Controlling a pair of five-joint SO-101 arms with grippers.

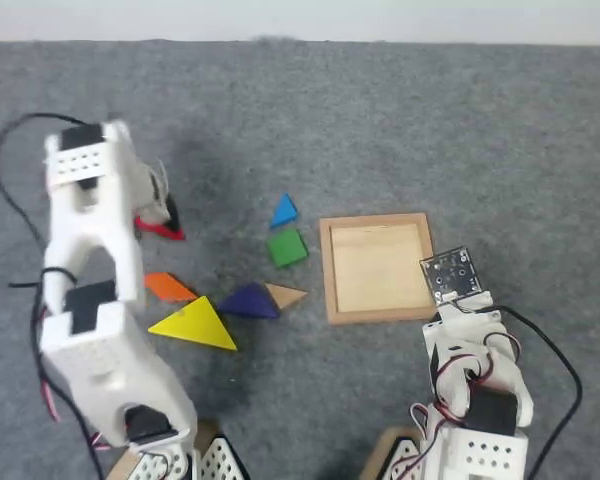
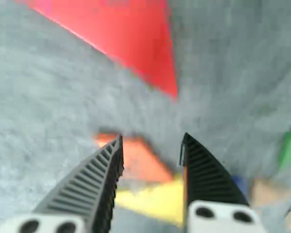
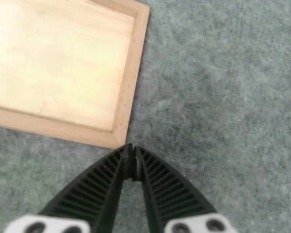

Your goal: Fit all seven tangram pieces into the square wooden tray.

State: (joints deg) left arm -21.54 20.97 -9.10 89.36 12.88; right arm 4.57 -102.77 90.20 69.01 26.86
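Note:
The square wooden tray (image 1: 329,270) lies empty on the grey carpet. To its left are scattered a blue triangle (image 1: 284,210), a green square (image 1: 287,247), a tan triangle (image 1: 285,295), a dark blue triangle (image 1: 248,301), a yellow triangle (image 1: 195,325) and an orange piece (image 1: 168,287). A red triangle (image 1: 160,229) lies partly under the left arm. My left gripper (image 2: 153,145) hangs open just beside the red triangle (image 2: 121,34), with nothing between its fingers. My right gripper (image 3: 132,151) is shut and empty, just off a corner of the tray (image 3: 131,73).
Grey carpet covers the whole table. The big white left arm (image 1: 90,250) stands over the far-left pieces. The right arm's wrist (image 1: 450,276) overhangs the tray's near right corner. Open carpet lies to the tray's right and behind it.

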